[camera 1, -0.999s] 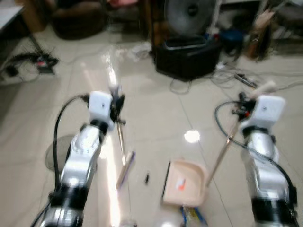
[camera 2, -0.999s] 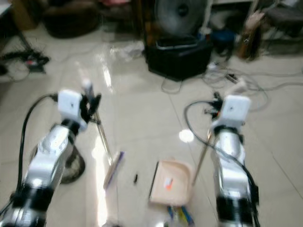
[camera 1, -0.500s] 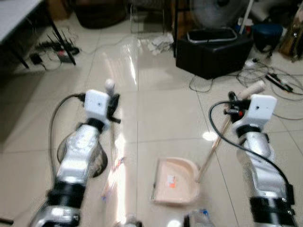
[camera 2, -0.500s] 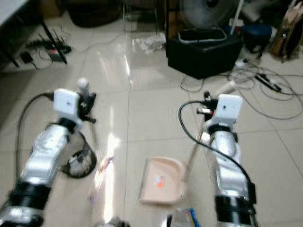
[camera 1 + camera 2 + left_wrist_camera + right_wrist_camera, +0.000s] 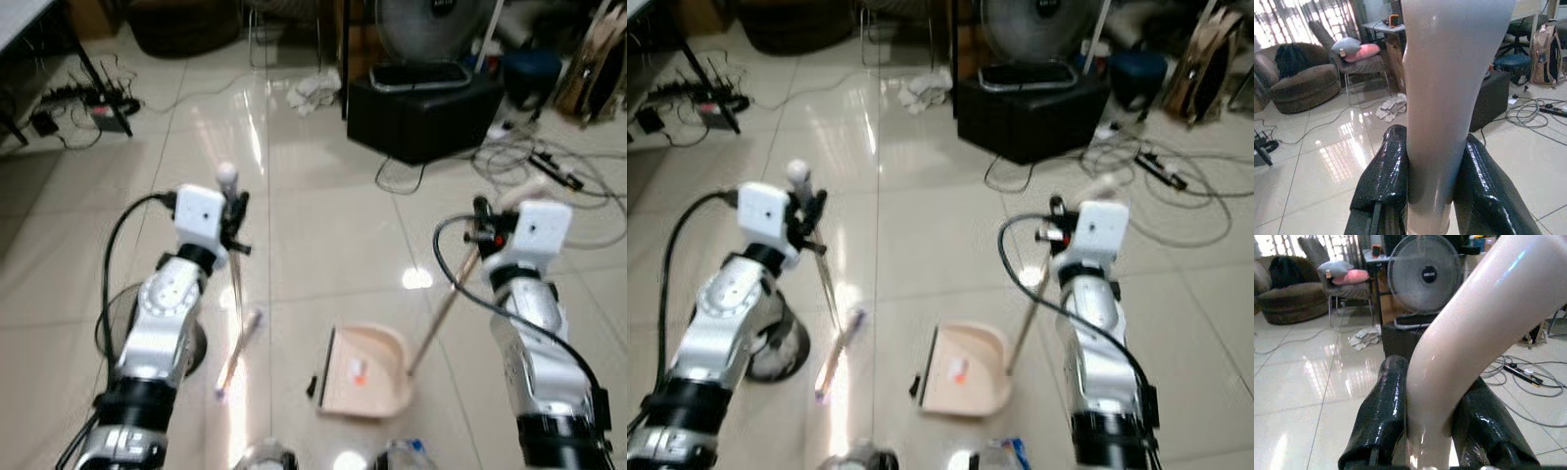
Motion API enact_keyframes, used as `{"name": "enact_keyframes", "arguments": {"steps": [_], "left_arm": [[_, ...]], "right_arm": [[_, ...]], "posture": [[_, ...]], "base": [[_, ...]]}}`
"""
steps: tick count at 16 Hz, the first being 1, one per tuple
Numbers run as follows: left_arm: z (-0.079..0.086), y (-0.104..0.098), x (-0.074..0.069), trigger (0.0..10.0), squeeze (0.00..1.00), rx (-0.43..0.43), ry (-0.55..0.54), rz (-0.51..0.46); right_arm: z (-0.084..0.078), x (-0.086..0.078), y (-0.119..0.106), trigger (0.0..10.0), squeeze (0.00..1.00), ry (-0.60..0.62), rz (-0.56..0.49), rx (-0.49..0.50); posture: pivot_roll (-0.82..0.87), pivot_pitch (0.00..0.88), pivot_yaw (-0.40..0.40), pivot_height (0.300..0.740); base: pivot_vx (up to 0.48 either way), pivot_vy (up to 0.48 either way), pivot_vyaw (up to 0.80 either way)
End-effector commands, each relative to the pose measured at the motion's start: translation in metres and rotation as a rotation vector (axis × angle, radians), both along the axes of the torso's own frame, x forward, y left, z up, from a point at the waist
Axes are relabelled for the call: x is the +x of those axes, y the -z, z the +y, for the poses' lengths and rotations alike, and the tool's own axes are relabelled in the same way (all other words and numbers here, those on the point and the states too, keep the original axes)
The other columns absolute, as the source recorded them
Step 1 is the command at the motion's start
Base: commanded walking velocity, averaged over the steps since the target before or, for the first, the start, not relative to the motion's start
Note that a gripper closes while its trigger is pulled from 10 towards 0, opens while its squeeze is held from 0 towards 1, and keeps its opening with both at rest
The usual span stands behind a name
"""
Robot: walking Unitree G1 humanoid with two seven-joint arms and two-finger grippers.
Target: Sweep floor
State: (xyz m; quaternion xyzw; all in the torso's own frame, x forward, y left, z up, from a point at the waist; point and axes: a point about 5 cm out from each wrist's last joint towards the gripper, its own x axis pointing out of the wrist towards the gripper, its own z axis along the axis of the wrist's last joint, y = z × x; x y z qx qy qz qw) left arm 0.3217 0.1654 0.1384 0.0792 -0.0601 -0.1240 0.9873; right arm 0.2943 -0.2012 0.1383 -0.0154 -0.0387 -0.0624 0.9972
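Note:
My left gripper (image 5: pixel 236 217) is shut on the pale handle of a small broom (image 5: pixel 235 304), whose brush head (image 5: pixel 238 354) rests on the tile floor. In the left wrist view the handle (image 5: pixel 1444 107) sits clamped between both black fingers (image 5: pixel 1383 181). My right gripper (image 5: pixel 487 227) is shut on the long handle (image 5: pixel 441 308) of a beige dustpan (image 5: pixel 364 372) that lies flat on the floor between my arms. The dustpan handle (image 5: pixel 1459 357) is squeezed between the right fingers (image 5: pixel 1382 416). A small orange scrap (image 5: pixel 360 370) lies inside the pan.
A black box (image 5: pixel 423 103) with a standing fan (image 5: pixel 431 22) behind it stands ahead on the right. Cables (image 5: pixel 549 166) trail over the floor at right, a power strip (image 5: pixel 103 110) at left. A round grey base (image 5: pixel 147 338) sits under my left arm. Crumpled paper (image 5: pixel 313 90) lies ahead.
The camera view has shifted as I move. The broom head is no nearer the dustpan. Both grippers keep their hold.

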Motion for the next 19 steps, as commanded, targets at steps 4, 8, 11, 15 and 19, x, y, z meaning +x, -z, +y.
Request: {"name": "enact_keyframes", "arguments": {"steps": [4,8,11,15,19], "left_arm": [[0.000,-0.001,0.002,10.0,0.00,0.024,0.004,-0.024],[-0.006,0.009,0.006,10.0,0.00,0.019,0.013,-0.017],[-0.012,0.014,0.012,10.0,0.00,0.019,0.029,0.006],[-0.011,0.019,0.010,10.0,0.00,0.018,0.017,-0.020],[-0.019,0.015,0.017,10.0,0.00,0.031,0.060,-0.053]], "right_arm": [[0.007,0.000,-0.004,10.0,0.00,-0.040,-0.027,-0.015],[0.010,0.008,-0.003,10.0,0.00,-0.051,-0.073,-0.085],[0.007,0.023,0.004,10.0,0.00,-0.025,-0.050,-0.078],[0.005,0.024,0.007,10.0,0.00,-0.015,-0.073,-0.080],[0.014,0.036,0.008,10.0,0.00,-0.029,-0.085,-0.110]], "posture": [[0.01,0.104,0.080,0.740],[0.02,0.128,0.084,0.740],[0.03,0.192,0.080,0.740],[0.08,0.262,0.073,0.740],[0.07,0.316,0.077,0.740]], "base": [[0.000,0.000,0.00],[0.000,0.000,0.00],[0.000,0.000,0.00],[0.000,0.000,0.00],[0.000,0.000,0.00]]}}
